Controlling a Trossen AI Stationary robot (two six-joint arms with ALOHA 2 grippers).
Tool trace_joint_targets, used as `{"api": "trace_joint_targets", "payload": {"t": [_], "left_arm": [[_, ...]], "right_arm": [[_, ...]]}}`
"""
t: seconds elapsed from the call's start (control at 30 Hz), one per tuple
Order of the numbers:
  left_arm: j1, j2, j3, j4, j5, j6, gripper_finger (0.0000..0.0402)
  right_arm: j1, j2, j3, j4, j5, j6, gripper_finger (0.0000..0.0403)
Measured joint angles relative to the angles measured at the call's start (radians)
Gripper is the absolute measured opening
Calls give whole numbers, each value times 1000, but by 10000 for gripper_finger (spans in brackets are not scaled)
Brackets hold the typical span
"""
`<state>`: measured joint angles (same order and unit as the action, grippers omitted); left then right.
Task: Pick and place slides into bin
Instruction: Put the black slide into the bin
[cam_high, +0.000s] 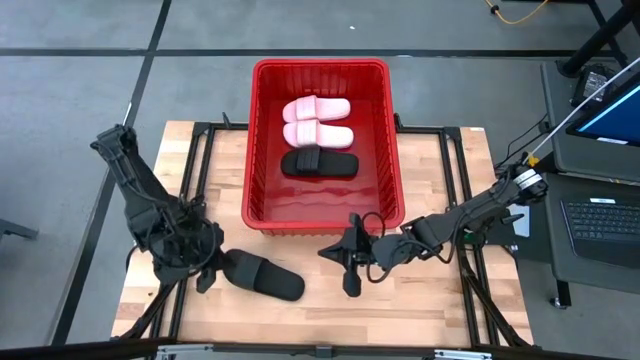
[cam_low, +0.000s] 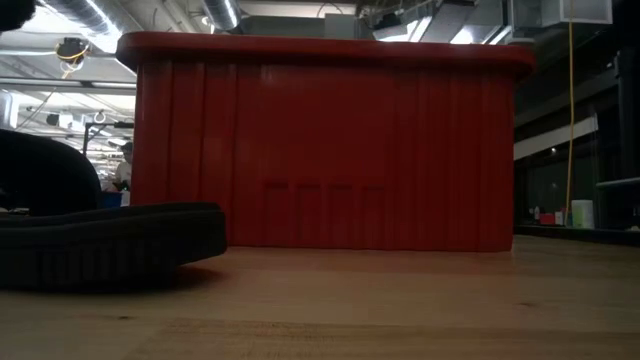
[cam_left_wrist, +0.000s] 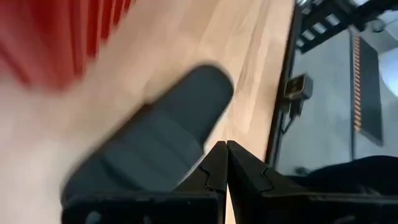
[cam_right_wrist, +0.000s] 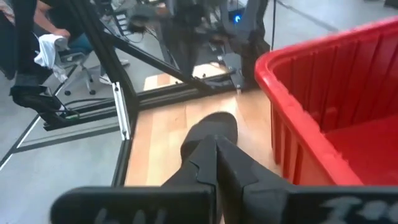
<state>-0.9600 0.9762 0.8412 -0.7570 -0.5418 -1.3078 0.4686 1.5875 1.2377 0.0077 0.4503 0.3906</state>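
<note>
The red bin (cam_high: 262, 150) stands at the table's far middle and holds two pale pink slides (cam_high: 318, 108) (cam_high: 318, 133) and one black slide (cam_high: 320, 164). It fills the low view (cam_low: 320, 140). A second black slide (cam_high: 264, 278) lies flat on its sole on the table, near left of the bin; it also shows in the low view (cam_low: 100, 245). My left gripper (cam_high: 214, 272) is shut, at this slide's left end (cam_left_wrist: 155, 140). My right gripper (cam_high: 328, 253) is shut and empty, just in front of the bin's near wall, pointing toward the table's left. My left gripper (cam_left_wrist: 226, 152) has its shut fingers at the left end of the black slide on the table (cam_left_wrist: 186, 162), slanting down from the table's left. I cannot tell whether they touch it. The slide lies flat on the table.
Black metal frame rails (cam_high: 200, 160) run along the table's left and right sides. The bin's near wall (cam_right_wrist: 311, 137) stands close to my right gripper. Bare wood (cam_high: 420, 300) lies along the near edge. Chairs and a seated person show beyond the table (cam_right_wrist: 50, 37).
</note>
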Motion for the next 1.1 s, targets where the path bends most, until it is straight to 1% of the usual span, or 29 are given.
{"api": "trace_joint_targets", "payload": {"t": [0.1,0.17,0.23,0.3,0.4,0.6,0.73,0.83,0.93,1.0,1.1], "left_arm": [[-3,19,-8,-5,72,-144,4],[-3,29,-18,-12,108,-201,8],[-3,38,-22,-5,123,-244,15],[-3,44,-27,-11,113,-276,26],[-3,43,-28,-9,63,-297,48],[-2,54,-28,-34,62,-383,102],[-2,89,-27,-83,74,-401,128],[-2,122,-40,-86,109,-444,134],[-2,149,-93,-38,133,-506,133],[-2,160,-130,10,117,-523,130],[-2,162,-186,111,61,-528,128]], "right_arm": [[0,0,0,6,0,-20,10],[0,0,0,18,0,-39,18],[0,0,0,30,1,-53,23],[0,0,0,30,0,-55,26],[0,0,0,43,-4,-55,27],[0,0,0,50,-24,-53,27],[2,0,0,58,-26,-52,27],[10,0,0,64,-26,-46,28],[14,0,0,64,-26,-34,28],[14,0,0,65,-26,-34,28],[13,0,0,64,-26,-33,28]]}}
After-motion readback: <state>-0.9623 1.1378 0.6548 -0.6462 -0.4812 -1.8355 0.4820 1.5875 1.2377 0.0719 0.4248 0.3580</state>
